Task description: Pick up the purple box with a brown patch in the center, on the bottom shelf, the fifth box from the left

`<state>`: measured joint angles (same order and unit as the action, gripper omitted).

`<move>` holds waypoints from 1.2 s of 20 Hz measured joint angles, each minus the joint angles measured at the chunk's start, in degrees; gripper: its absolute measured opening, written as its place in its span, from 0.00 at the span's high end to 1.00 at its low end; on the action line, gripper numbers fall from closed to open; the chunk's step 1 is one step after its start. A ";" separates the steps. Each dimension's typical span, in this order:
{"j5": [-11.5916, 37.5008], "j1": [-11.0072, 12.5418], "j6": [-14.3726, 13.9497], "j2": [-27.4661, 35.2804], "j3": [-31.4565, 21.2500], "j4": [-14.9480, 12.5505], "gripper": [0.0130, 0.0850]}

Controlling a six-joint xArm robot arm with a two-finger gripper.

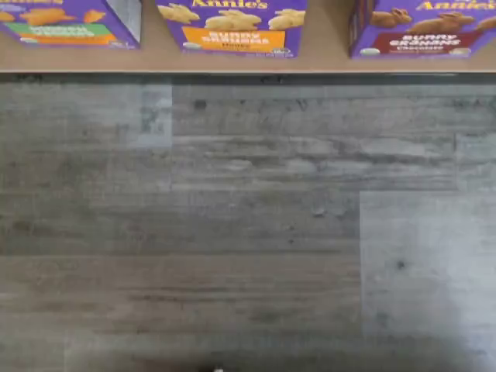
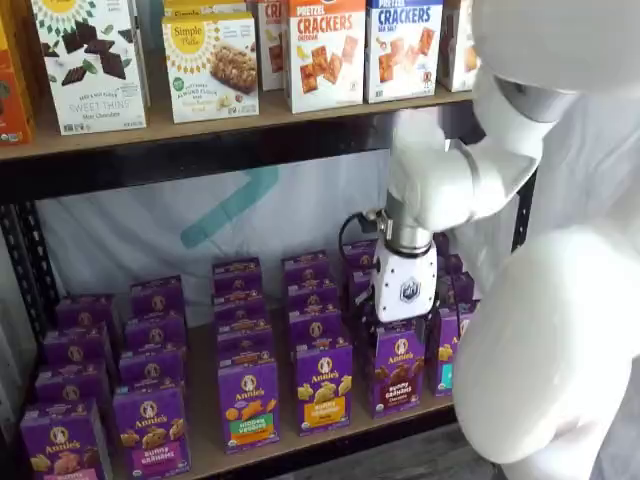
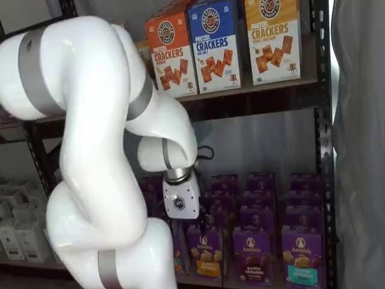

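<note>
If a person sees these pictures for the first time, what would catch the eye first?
Probably the big white robot arm, which fills much of both shelf views in front of the rack. Next come the rows of small purple boxes on the bottom shelf, among them the purple box with brown crackers, just below the white gripper body. The bright cracker boxes on the upper shelf also stand out.
</note>
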<state>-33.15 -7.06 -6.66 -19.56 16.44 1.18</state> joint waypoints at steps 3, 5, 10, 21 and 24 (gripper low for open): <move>5.74 1.12 1.47 7.19 1.53 0.26 0.00; 9.22 1.96 3.23 11.38 2.64 1.17 0.00; 14.97 4.49 6.03 21.34 6.99 1.25 0.00; 19.66 7.09 10.76 36.22 17.66 3.30 0.00; 20.05 7.81 7.40 39.81 21.24 -0.93 0.00</move>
<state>-13.10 0.75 0.74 20.26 37.68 0.24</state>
